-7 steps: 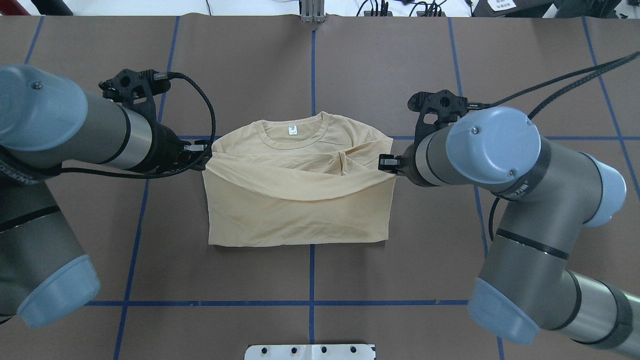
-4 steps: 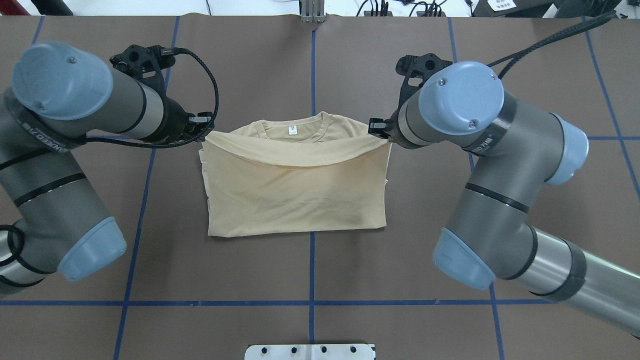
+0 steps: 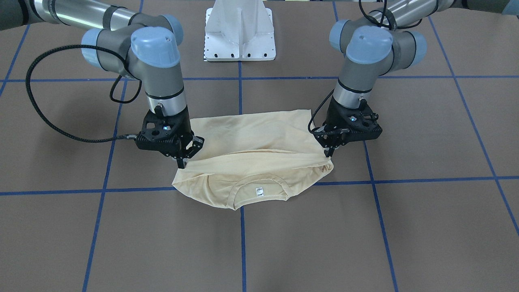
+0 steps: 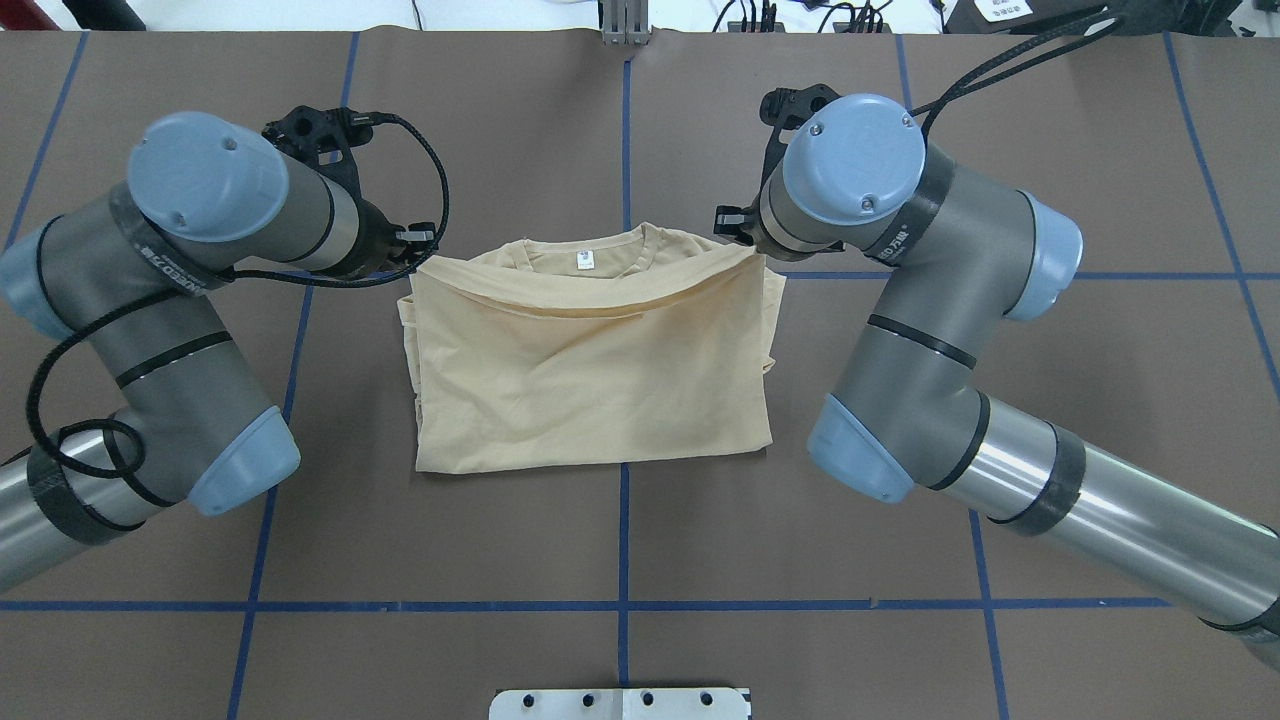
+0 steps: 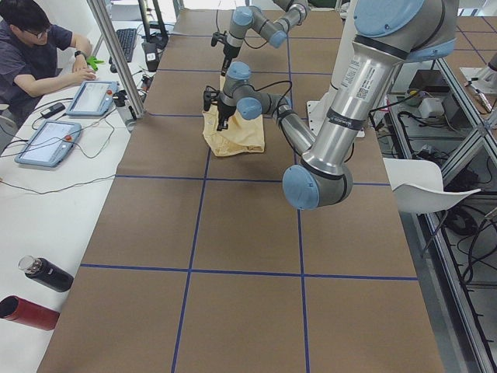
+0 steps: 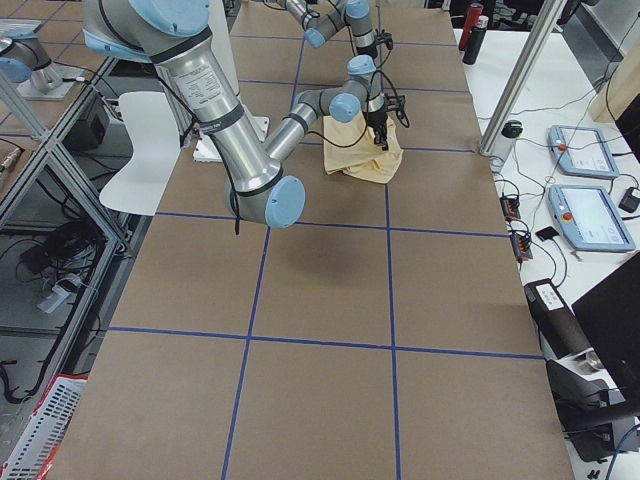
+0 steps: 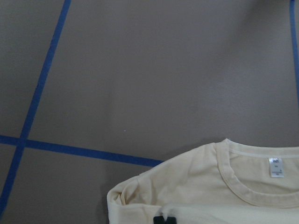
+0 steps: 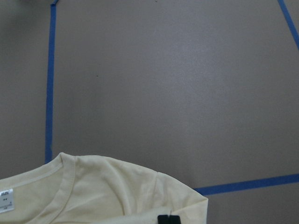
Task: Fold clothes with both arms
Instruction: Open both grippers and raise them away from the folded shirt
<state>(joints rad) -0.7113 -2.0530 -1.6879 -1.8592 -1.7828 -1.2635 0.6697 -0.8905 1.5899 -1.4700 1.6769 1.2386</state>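
Folded shirt (image 3: 251,140), left tool (image 3: 327,152) pinching one corner, right tool (image 3: 181,162) the other

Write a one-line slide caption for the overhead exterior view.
The left gripper and right gripper hold the folded-over edge of the cream shirt just short of its collar, white neck tag visible.

Looking into a robotics lab: seeing two arms (image 4: 900,330) by a white pedestal (image 3: 240,36), a counter (image 4: 500,520) gridded with blue tape (image 4: 622,540), aluminium framing (image 5: 118,66), and a person (image 5: 31,54) sitting at control tablets (image 5: 92,97) on a side desk (image 5: 31,210).
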